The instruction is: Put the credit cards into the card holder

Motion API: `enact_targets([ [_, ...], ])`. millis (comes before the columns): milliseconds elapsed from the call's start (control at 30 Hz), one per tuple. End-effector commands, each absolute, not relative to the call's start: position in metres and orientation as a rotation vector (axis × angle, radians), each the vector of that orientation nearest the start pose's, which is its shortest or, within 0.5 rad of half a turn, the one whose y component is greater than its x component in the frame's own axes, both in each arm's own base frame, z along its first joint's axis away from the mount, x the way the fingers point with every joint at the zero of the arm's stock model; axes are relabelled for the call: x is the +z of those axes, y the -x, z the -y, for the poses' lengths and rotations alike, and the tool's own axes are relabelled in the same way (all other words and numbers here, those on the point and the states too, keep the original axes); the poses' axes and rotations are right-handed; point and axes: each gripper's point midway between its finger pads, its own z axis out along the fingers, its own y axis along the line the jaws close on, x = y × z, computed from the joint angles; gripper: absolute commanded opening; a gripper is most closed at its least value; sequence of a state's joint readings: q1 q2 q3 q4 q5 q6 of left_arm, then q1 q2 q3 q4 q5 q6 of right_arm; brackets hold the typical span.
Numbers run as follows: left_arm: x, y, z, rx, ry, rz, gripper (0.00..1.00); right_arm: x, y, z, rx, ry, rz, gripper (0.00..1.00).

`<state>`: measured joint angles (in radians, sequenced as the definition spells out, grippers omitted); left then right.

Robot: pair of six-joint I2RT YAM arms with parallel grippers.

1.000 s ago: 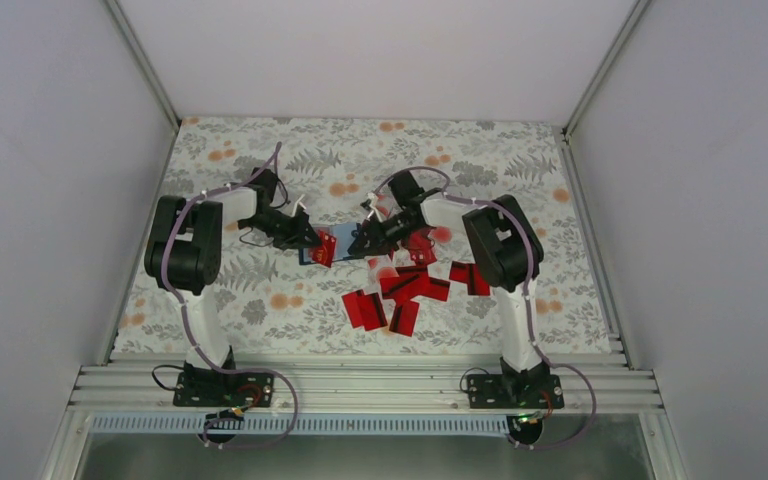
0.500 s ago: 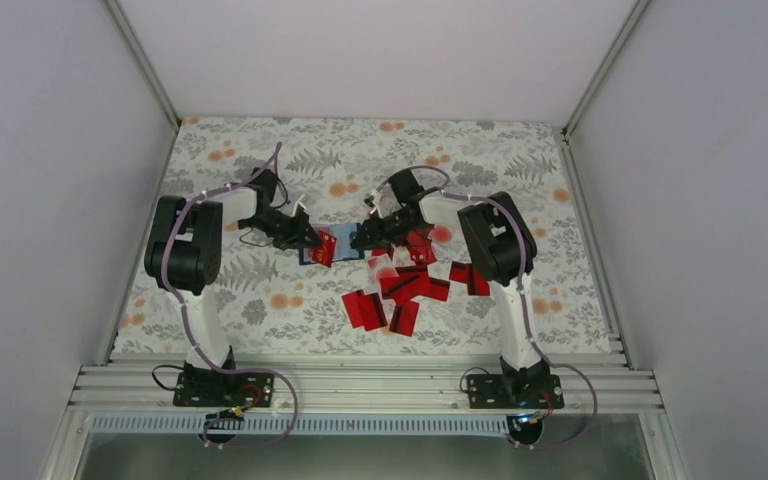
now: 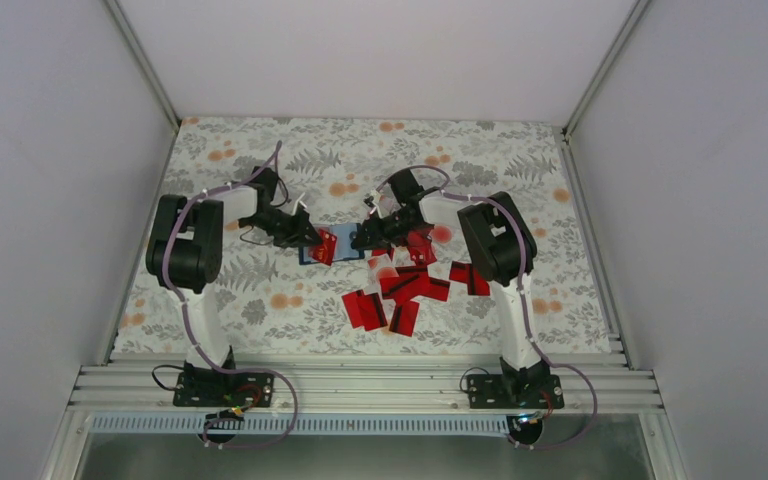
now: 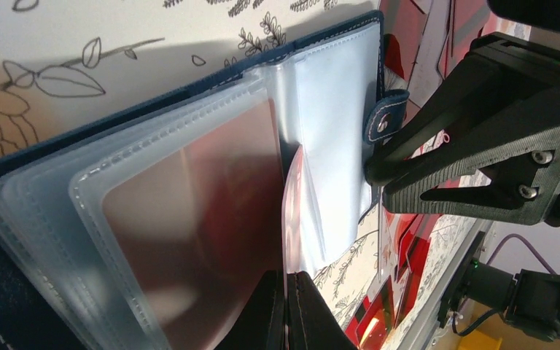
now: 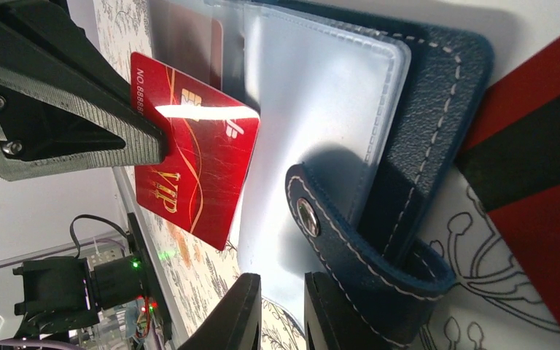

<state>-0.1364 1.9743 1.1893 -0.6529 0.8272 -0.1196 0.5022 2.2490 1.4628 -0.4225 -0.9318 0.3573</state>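
Note:
The navy card holder point(image 3: 344, 243) lies open between my two arms, its clear sleeves point(image 5: 321, 95) fanned out and its snap strap point(image 5: 350, 233) curled up. My left gripper point(image 4: 286, 275) is shut on a red credit card with gold VIP lettering point(image 5: 197, 168), held edge-on point(image 4: 290, 211) just above the sleeves. My right gripper point(image 5: 283, 306) stands at the holder's strap edge, jaws a narrow gap apart with the rim of a clear sleeve in the gap. One sleeve shows a red card point(image 4: 204, 204) inside it.
Several loose red credit cards point(image 3: 410, 285) lie scattered on the floral cloth just right of and in front of the holder. One with a dark stripe point(image 5: 539, 182) lies right beside the holder's cover. Grey walls enclose the table.
My right gripper has come down at the holder's edge and its jaws have narrowed. The left gripper keeps the card at the sleeves, barely shifted.

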Motion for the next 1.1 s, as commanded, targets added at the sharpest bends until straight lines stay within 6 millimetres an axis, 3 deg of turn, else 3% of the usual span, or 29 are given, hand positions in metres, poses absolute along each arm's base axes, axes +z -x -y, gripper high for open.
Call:
enact_targets([
  [0, 0.034, -0.357, 0.174, -1.242, -0.121, -2.838, 0.02, -0.039, -0.328, -0.315, 1.248, 0.379, -3.006, 0.17],
  [533, 0.036, -0.374, 0.186, -1.369, -0.083, -2.781, 0.02, -0.047, -0.325, -0.315, 1.262, 0.392, -3.021, 0.17],
  [1067, 0.036, -0.376, 0.193, -1.462, 0.007, -2.738, 0.02, -0.046, -0.327, -0.318, 1.284, 0.402, -3.018, 0.17],
])
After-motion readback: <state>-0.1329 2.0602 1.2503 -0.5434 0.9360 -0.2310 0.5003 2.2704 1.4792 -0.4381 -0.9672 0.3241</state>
